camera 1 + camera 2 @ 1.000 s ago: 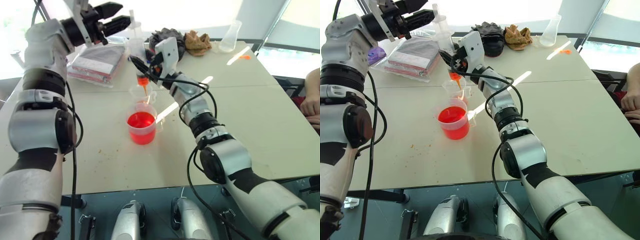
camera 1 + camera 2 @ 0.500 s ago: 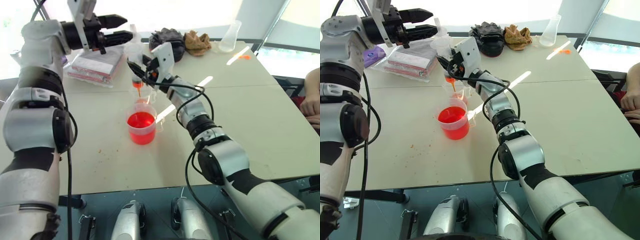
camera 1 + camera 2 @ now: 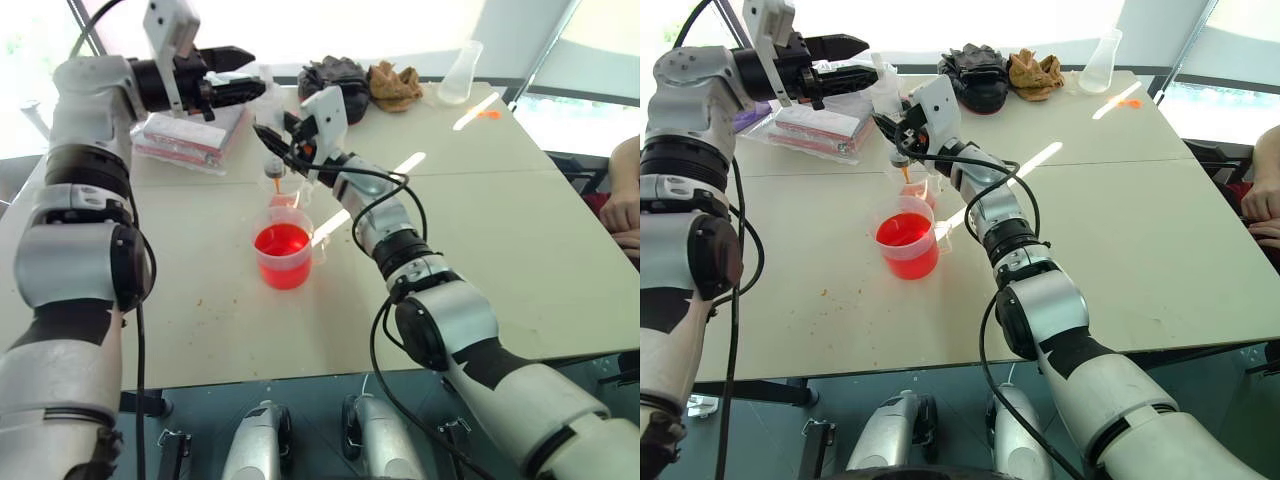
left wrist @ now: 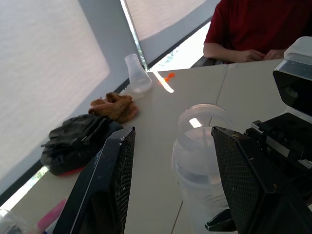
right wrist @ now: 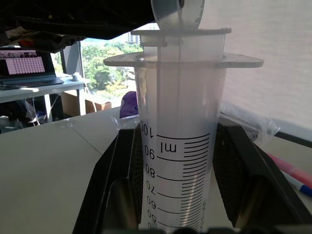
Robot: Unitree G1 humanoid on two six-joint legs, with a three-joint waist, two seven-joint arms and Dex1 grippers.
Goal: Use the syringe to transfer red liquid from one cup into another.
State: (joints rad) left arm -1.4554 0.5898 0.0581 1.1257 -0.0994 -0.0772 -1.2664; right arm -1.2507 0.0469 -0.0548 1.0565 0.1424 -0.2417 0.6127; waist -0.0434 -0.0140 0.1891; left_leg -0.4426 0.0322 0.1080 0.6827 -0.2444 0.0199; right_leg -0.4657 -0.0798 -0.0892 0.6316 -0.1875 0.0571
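Left eye view: the right gripper (image 3: 277,140) is clamped on the barrel of the syringe (image 3: 271,120), which stands upright with its orange tip over the smaller cup (image 3: 285,190). The larger cup (image 3: 283,255), holding red liquid (image 3: 282,240), stands just in front of the smaller cup, nearer the robot. Compared with a second ago, the left gripper (image 3: 240,88) sits lower, its parted fingers still level with the plunger head, and the plunger stands less far out of the barrel. Judgement: the liquid is largely discharged into the smaller cup, and the left gripper is placed to finish the press.

Right eye view: the same arrangement. The syringe tip hangs just above the smaller cup's rim, and the left gripper's fingers reach across to the plunger top. Contact there cannot be confirmed.

Left wrist view: the left gripper's fingers (image 4: 114,168) stand apart, with the plunger's round head and the barrel top between them. A flask (image 4: 136,73) and dark gloves (image 4: 75,141) lie beyond on the table (image 4: 204,92).

Right wrist view: the barrel sits upright between the right gripper's two pads (image 5: 241,170), graduation marks facing the camera, plunger flange close above the barrel flange.
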